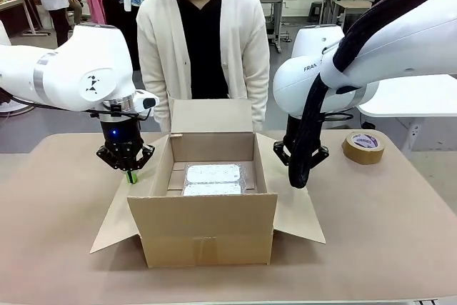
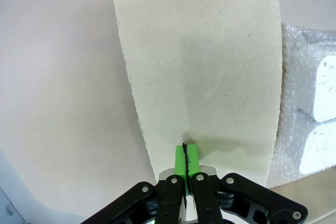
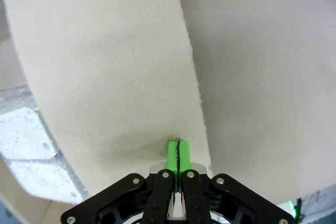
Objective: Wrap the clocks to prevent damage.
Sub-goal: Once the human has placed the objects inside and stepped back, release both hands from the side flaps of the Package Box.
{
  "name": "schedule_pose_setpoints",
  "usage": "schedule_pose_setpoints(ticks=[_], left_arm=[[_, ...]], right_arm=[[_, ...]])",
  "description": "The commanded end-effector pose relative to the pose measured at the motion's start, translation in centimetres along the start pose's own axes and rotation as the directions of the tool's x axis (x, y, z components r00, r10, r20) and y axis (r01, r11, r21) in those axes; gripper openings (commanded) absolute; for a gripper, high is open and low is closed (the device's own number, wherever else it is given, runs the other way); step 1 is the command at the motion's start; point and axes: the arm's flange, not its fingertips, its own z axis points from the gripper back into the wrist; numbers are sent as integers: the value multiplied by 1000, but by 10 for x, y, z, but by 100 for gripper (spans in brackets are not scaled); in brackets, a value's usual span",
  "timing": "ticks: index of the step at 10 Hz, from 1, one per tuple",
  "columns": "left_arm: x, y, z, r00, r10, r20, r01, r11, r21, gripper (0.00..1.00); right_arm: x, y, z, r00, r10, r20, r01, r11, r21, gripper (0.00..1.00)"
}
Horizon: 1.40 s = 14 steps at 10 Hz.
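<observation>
the bubble-wrapped clocks lie flat on the floor of the open cardboard box, probably so that wrap and walls shield them, and the side flaps are splayed outward to leave the opening free. the left gripper hangs over the left flap and the right gripper over the right flap, each with pads pressed together on nothing. the bundle sits between them, inward of and lower than both, near but apart.
</observation>
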Motion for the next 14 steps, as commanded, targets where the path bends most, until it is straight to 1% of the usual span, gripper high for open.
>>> schedule_pose_setpoints(ticks=[1,2,3,4,5,6,7,8,9,10,11,12,13,14], left_arm=[[-6,4,37,998,-4,57,7,999,-44,0],[-11,9,76,994,-15,112,24,997,-78,0],[-6,18,118,988,-106,111,118,987,-106,0],[-4,27,151,972,-201,118,217,965,-147,0],[-25,39,177,934,-341,105,356,912,-205,0],[-46,53,196,869,-487,88,494,844,-207,0],[-57,66,209,785,-616,68,619,772,-145,0],[-60,75,213,716,-698,36,698,713,-61,0],[-63,80,207,627,-779,-19,779,625,53,0],[-77,84,199,574,-816,-66,816,564,124,0],[-84,91,197,530,-845,-65,842,517,154,0],[-83,97,202,504,-863,-39,856,493,157,0],[-86,98,201,501,-865,11,856,498,138,0],[-96,103,194,503,-863,40,855,504,124,0]], right_arm=[[-10,-18,46,990,124,70,-123,992,-16,1],[-22,-29,82,986,151,76,-150,989,-14,1],[-30,-42,119,979,189,82,-186,982,-40,1],[-36,-60,151,968,241,78,-236,970,-64,1],[-50,-85,175,919,391,50,-384,918,-101,1],[-63,-106,188,843,537,33,-525,834,-169,1],[-72,-125,194,755,655,21,-629,733,-259,1],[-76,-141,191,681,731,-37,-697,632,-339,1],[-80,-155,184,606,786,-122,-761,527,-378,1],[-85,-165,176,520,832,-191,-822,427,-378,1],[-92,-171,172,465,859,-213,-856,375,-355,1],[-95,-174,173,443,881,-169,-871,378,-315,1],[-95,-178,174,434,893,-120,-883,395,-254,1],[-97,-181,170,388,914,-122,-909,357,-214,1]])
